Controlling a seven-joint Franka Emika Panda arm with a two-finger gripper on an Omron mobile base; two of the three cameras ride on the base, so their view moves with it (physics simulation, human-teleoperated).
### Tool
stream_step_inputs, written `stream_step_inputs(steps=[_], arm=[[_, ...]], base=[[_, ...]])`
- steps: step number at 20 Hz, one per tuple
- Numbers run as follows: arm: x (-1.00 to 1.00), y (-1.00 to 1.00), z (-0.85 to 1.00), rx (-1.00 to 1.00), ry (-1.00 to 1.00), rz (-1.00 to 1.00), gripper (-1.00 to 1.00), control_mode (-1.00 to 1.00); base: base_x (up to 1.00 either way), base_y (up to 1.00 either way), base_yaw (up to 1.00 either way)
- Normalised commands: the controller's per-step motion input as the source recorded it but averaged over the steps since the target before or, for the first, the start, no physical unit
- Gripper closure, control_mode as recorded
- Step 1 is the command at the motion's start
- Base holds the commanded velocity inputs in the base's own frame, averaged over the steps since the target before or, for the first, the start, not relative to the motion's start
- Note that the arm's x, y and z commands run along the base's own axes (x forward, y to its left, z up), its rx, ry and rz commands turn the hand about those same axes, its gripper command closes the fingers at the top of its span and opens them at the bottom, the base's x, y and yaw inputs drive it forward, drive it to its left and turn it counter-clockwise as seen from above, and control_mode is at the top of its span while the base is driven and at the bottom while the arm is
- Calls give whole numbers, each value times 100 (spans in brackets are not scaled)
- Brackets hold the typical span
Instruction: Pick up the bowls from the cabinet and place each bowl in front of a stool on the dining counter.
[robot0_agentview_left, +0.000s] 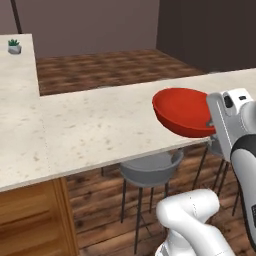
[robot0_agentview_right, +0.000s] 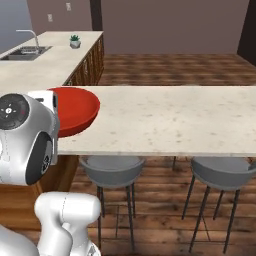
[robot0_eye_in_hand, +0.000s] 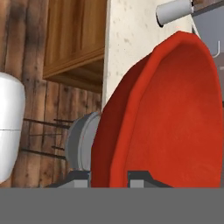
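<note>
The glossy red bowl (robot0_agentview_left: 182, 111) hangs just above the near edge of the dining counter (robot0_agentview_left: 100, 125), over a grey stool (robot0_agentview_left: 150, 169). My gripper (robot0_eye_in_hand: 111, 177) is shut on the bowl's rim, one dark fingertip on each side of the wall. In the right base view the red bowl (robot0_agentview_right: 75, 112) sticks out from behind my hand at the left end of the dining counter (robot0_agentview_right: 165, 120). In the hand view the red bowl (robot0_eye_in_hand: 175, 122) is held upright above the dining counter (robot0_eye_in_hand: 127, 39). The cabinet is in view.
Two grey stools (robot0_agentview_right: 112, 170) (robot0_agentview_right: 222, 172) stand under the slab's near edge. A second stone top over wooden drawers (robot0_agentview_left: 20, 100) runs off to the left, with a small potted plant (robot0_agentview_right: 75, 41) and a sink (robot0_agentview_right: 25, 50). Wooden floor lies beyond.
</note>
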Motion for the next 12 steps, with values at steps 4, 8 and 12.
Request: stream_step_inputs(steps=[4, 8, 12], arm=[[0, 0, 0, 0, 0, 0, 100, 100], [0, 0, 0, 0, 0, 0, 100, 100], [0, 0, 0, 0, 0, 0, 100, 100]], base=[[100, -31, 2], [73, -30, 0], [44, -6, 15]])
